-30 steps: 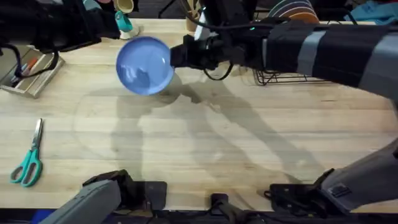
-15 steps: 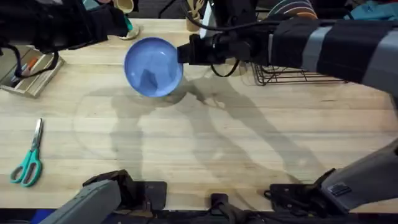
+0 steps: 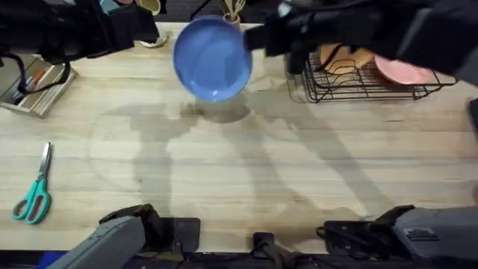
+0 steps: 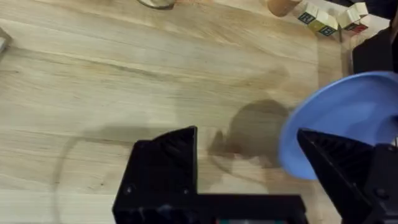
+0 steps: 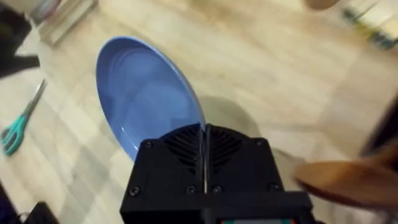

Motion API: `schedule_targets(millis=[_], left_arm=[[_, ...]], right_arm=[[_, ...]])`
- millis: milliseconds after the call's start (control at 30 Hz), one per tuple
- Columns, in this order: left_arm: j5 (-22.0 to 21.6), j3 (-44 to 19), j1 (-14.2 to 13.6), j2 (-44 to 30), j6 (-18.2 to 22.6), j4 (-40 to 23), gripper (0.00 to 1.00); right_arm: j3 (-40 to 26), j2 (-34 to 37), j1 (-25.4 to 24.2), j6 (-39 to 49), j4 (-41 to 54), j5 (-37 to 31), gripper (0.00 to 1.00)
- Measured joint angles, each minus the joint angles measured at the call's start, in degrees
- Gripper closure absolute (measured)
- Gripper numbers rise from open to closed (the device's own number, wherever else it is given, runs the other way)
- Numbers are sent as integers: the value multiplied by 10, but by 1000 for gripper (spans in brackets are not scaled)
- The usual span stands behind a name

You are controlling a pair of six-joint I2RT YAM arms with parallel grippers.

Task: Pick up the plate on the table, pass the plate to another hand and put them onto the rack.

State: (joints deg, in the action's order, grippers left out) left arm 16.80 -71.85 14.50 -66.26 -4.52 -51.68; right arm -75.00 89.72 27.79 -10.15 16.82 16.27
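The right gripper [image 5: 204,140] is clenched on the rim of the round, glossy periwinkle-blue plate [image 3: 213,58], holding it in the air above the light-wood table [image 3: 239,179], just beside the black wire rack [image 3: 358,82]. The left gripper [image 4: 249,155] is spread, holding nothing. A good placement probably means turning the plate upright and lowering it between free dividers, clear of the pink plate [image 3: 403,71].

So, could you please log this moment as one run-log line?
phase: carrying to rack | right gripper: shut on blue plate, lifted above table | left gripper: open, empty | black wire rack: holds pink plate
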Motion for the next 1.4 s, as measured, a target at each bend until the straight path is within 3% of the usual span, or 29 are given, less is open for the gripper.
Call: schedule_targets(millis=[433,500,700,1167,1400], left_arm=[[0,0,0,0,0,0,8],[0,0,0,0,0,0,8],[0,0,0,0,0,0,8],[0,0,0,0,0,0,8],[0,0,0,0,0,0,7]], right_arm=[[0,-122,-106,111,-2,-4,973],[0,-157,-142,125,-18,-4,973],[0,-198,-188,134,-36,-4,974],[0,-209,-290,211,-48,-4,973],[0,-209,-335,328,-60,-4,973]])
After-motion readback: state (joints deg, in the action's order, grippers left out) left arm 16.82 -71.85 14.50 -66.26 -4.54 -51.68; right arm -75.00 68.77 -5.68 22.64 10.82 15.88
